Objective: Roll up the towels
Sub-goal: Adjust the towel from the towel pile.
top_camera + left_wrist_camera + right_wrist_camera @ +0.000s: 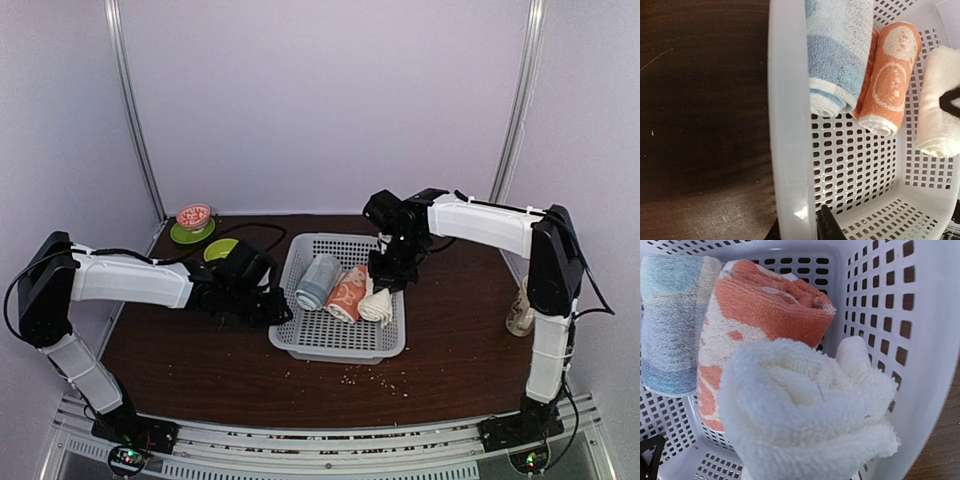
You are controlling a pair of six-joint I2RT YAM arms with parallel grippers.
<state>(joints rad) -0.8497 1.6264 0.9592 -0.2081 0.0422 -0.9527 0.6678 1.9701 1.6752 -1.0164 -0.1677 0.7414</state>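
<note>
Three rolled towels lie side by side in a white perforated basket (340,348). The cream-white towel (377,306) (937,117) is on the right, against the basket wall (935,340). Beside it is the salmon-orange printed towel (347,293) (890,85) (760,305). My right gripper (384,280) comes down onto the cream towel's far end and is shut on it. That towel (805,415) fills the right wrist view and hides the fingers. My left gripper (272,305) (800,227) straddles the basket's left rim (790,125), one finger (827,225) inside, closing on the wall.
A grey-blue rolled towel (318,282) (837,50) (670,325) lies at the basket's left. A red bowl on a green plate (193,222) and a second green dish (220,248) stand at the back left. A pale bottle (520,308) stands by the right arm. Crumbs (375,378) lie before the basket.
</note>
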